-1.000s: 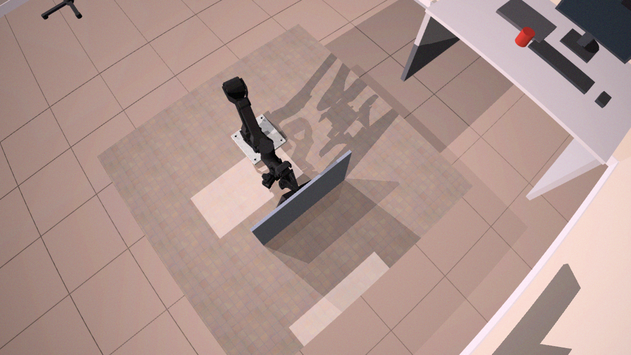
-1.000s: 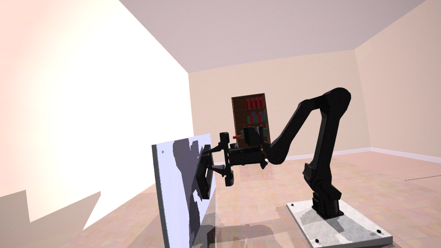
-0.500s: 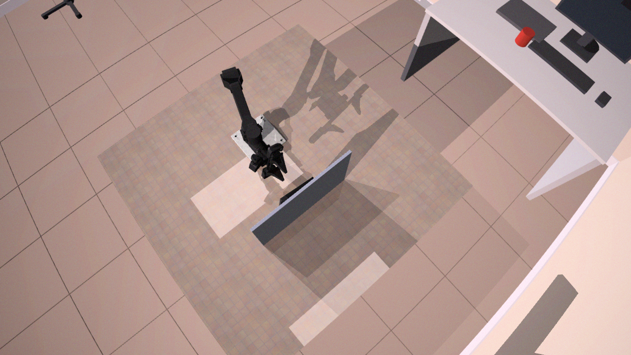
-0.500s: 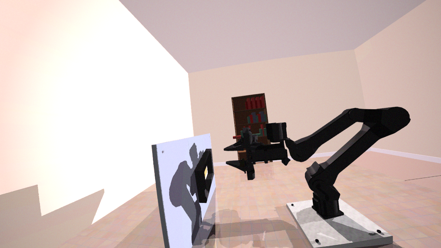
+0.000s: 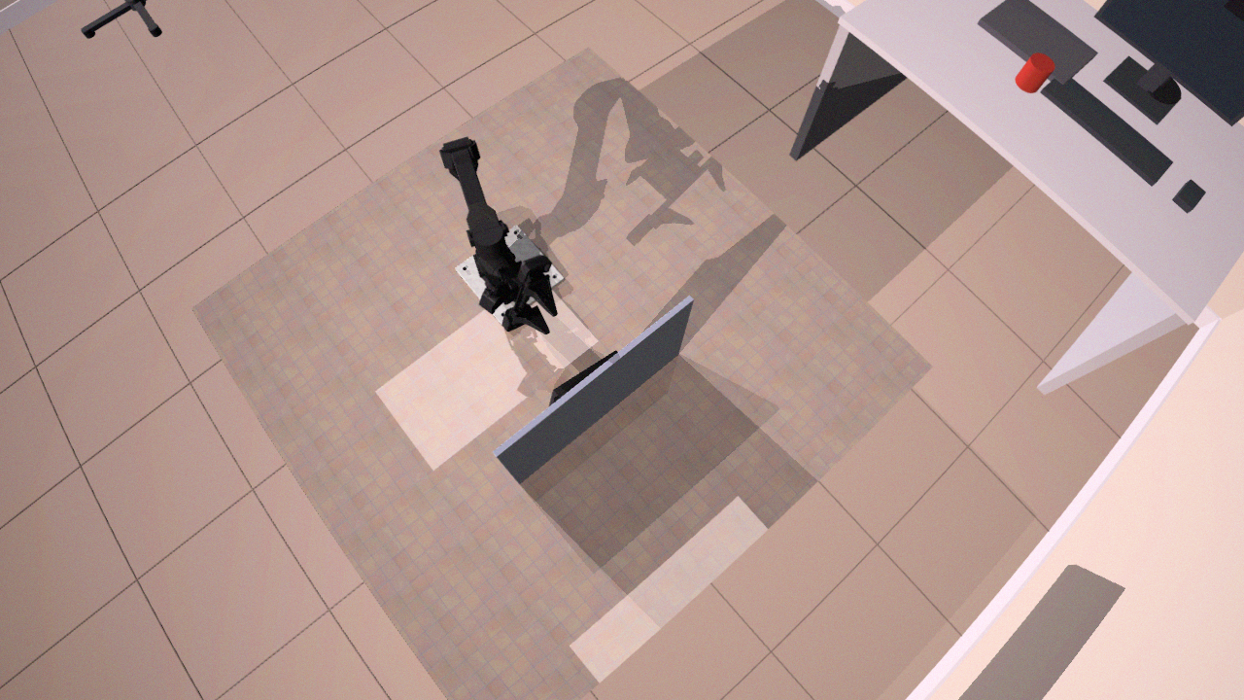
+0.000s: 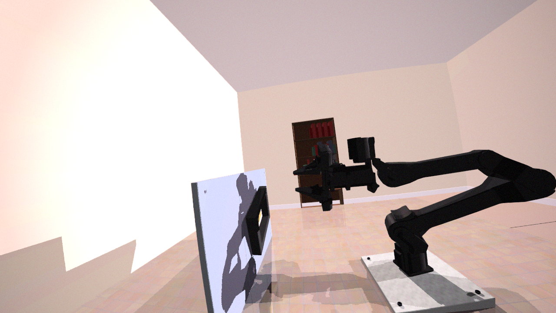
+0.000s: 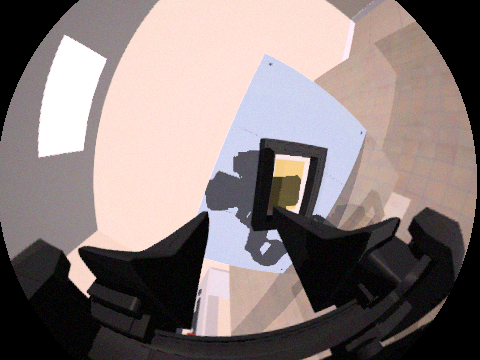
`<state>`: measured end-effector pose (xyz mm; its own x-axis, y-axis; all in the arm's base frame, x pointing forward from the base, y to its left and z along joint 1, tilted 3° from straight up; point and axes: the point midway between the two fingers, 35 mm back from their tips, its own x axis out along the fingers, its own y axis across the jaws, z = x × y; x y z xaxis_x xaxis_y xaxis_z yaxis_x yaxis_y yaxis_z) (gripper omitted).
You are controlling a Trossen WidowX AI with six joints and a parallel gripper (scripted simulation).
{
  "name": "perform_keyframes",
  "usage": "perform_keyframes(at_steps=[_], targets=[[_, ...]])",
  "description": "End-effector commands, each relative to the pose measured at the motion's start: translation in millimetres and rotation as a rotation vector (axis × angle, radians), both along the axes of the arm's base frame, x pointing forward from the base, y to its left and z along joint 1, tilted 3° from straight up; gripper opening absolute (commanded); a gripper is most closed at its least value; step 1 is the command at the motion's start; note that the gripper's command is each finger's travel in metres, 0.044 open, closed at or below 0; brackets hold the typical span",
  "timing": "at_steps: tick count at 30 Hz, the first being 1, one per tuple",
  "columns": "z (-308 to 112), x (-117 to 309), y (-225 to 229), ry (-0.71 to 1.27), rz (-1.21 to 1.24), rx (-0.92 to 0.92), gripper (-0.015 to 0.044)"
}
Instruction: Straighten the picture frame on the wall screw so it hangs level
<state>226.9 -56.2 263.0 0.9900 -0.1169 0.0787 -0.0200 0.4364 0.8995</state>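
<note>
The black picture frame with a yellow picture hangs on the pale blue board. It is crooked: in the exterior view its near end is lower than its far end. In the wrist view its bars are out of line with the board's edges. The screw and the notched strip are hidden behind it. My gripper is open and empty. It is back from the board, with a clear gap to the frame, at a height above the frame's top.
The arm's base plate stands before the board. A white desk with a red cup and a monitor stands off to one side. A bookcase is at the far wall. Shadows of the arm fall on the board.
</note>
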Motion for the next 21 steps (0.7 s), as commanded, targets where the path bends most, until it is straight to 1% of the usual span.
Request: perform_keyframes(at_steps=[1,2,21], targets=[[6.2,-7.7,4.4,0.009,0.005,-0.006,0.0260],[4.3,-3.5,1.8,-0.001,0.001,-0.004,0.0260],[6.2,-7.7,4.4,0.009,0.005,-0.006,0.0260]])
